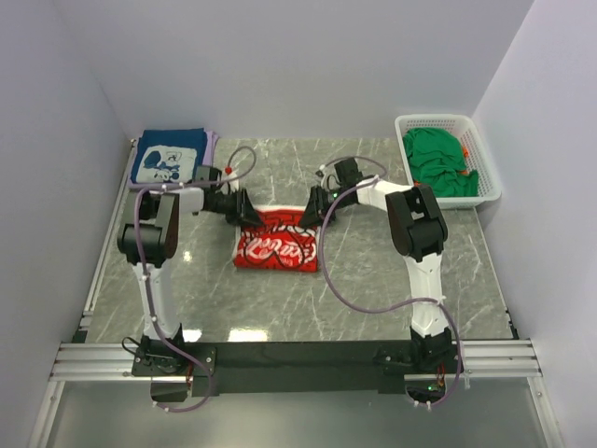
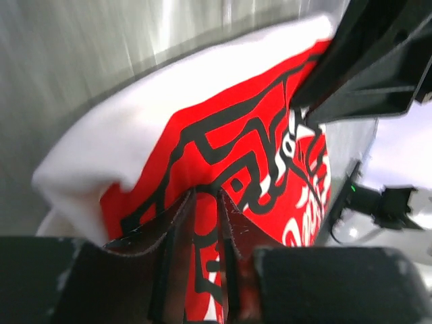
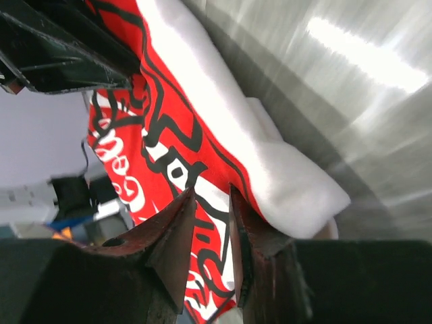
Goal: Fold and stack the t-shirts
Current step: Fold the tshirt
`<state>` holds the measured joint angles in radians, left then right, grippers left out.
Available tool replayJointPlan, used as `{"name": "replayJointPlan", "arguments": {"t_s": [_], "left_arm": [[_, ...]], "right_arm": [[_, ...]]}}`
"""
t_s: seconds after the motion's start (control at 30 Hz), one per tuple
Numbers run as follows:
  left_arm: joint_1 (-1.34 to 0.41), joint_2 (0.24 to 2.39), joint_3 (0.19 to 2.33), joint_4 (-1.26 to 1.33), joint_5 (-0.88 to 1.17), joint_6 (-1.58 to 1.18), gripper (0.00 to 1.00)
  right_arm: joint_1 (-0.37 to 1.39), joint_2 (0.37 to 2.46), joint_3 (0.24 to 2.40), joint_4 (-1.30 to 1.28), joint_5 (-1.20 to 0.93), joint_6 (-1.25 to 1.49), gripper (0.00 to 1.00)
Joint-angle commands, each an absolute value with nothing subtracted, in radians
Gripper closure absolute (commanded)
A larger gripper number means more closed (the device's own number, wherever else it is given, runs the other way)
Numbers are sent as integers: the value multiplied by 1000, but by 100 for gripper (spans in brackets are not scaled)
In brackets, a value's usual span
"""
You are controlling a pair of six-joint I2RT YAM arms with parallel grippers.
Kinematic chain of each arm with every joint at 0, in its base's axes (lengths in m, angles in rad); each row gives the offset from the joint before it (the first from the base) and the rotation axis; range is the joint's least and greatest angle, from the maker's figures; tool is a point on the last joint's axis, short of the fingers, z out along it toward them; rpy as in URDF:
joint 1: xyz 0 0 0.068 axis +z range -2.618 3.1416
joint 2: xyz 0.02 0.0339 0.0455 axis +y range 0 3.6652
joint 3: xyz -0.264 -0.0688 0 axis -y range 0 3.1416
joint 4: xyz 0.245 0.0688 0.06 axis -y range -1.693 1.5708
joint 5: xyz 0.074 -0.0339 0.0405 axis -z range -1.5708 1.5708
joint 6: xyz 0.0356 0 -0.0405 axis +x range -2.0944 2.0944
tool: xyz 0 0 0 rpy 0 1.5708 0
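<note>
The white t-shirt (image 1: pixel 276 248) with red-and-white lettering lies folded mid-table. My left gripper (image 1: pixel 250 211) is at its far left corner and my right gripper (image 1: pixel 311 213) at its far right corner. In the left wrist view the gripper (image 2: pixel 208 192) is closed to a narrow gap on the printed cloth (image 2: pixel 223 135). In the right wrist view the gripper (image 3: pixel 210 189) is opening, part open over the shirt (image 3: pixel 202 101). A navy t-shirt (image 1: pixel 168 161) with white cartoon print lies folded at the back left. Green t-shirts (image 1: pixel 438 161) fill the basket.
The white lattice basket (image 1: pixel 485 173) stands at the back right by the wall. White walls close in the table on the left, back and right. Grey marble tabletop (image 1: pixel 373 280) surrounds the shirt. The arm bases sit on the rail at the near edge.
</note>
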<state>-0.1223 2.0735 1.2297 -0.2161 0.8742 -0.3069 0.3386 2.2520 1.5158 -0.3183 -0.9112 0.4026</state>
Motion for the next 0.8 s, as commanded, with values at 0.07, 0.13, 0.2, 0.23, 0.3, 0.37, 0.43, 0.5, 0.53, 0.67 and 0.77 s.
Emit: {"name": "replayJointPlan", "arguments": {"t_s": [0.07,0.13,0.2,0.23,0.3,0.37,0.43,0.5,0.53,0.67,0.77], "left_arm": [[-91,2171,1454,-270,804,-183,72],[-91,2094,1445,-259,859,-169,71],[-91,2022,1411,-230,883,-173,68],[-91,1956,1392,-233,905,-173,68],[-92,1905,1375,-250,923,-195,66],[-100,1861,1339,-249,983,-248,60],[-113,1853,1283,-223,1006,-300,59],[-132,1862,1202,-136,1034,-400,59],[-138,1871,1183,-117,1025,-452,60],[-149,1927,1100,-75,990,-506,69],[-121,1979,1045,-72,930,-491,74]], "right_arm": [[276,2336,1728,-350,-785,376,65],[273,2312,1824,-421,-787,332,65],[275,2261,1803,-417,-847,330,65],[281,2196,1775,-388,-871,354,64],[297,2122,1661,-350,-919,374,63],[333,2027,1565,-267,-943,414,63],[357,1979,1432,-163,-991,455,62],[399,1974,1341,-105,-1009,514,62],[416,1992,1327,-88,-1012,518,62],[439,2075,1298,-63,-1016,538,62],[413,2167,1307,-95,-1000,531,62]]}}
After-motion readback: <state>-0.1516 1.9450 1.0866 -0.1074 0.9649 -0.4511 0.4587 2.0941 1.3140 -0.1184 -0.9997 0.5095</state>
